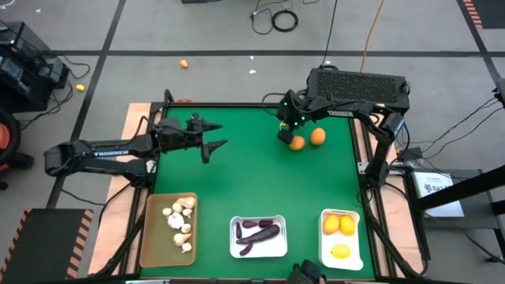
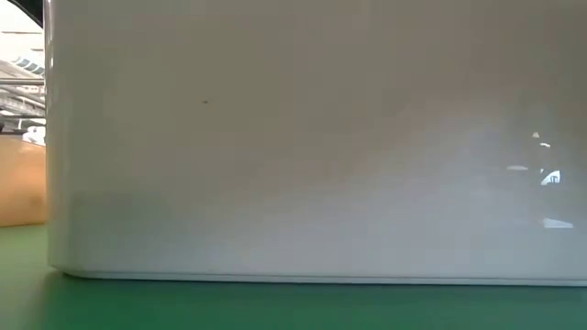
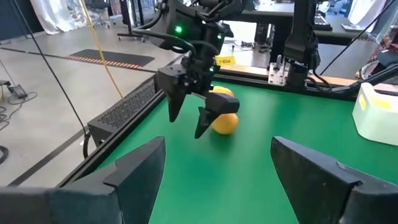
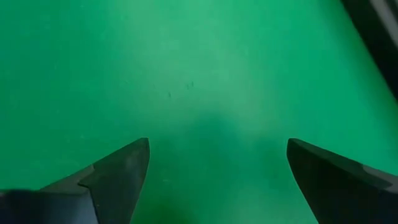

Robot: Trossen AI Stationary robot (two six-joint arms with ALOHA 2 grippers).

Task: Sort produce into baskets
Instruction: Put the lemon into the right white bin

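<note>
Two round orange fruits [image 1: 297, 143] [image 1: 317, 136] lie on the green table at the far right. My right gripper [image 1: 284, 136] is open, tipped downward just left of them; its wrist view shows only bare table between its fingers [image 4: 217, 162]. In the left wrist view it [image 3: 193, 118] stands in front of the nearer orange [image 3: 225, 122]. My left gripper [image 1: 211, 140] waits open at the far left, above the table. Along the near edge, a tan basket [image 1: 154, 237] holds whitish bulbs, a white basket [image 1: 259, 251] holds purple pieces, and another white basket [image 1: 353, 237] holds orange and yellow fruits.
A white basket wall [image 2: 312, 165] fills the low view, with the tan basket [image 2: 18, 183] at its left. A black box [image 1: 359, 85] sits behind the table's far right edge. Small orange and yellow items [image 1: 184, 64] lie on the floor beyond.
</note>
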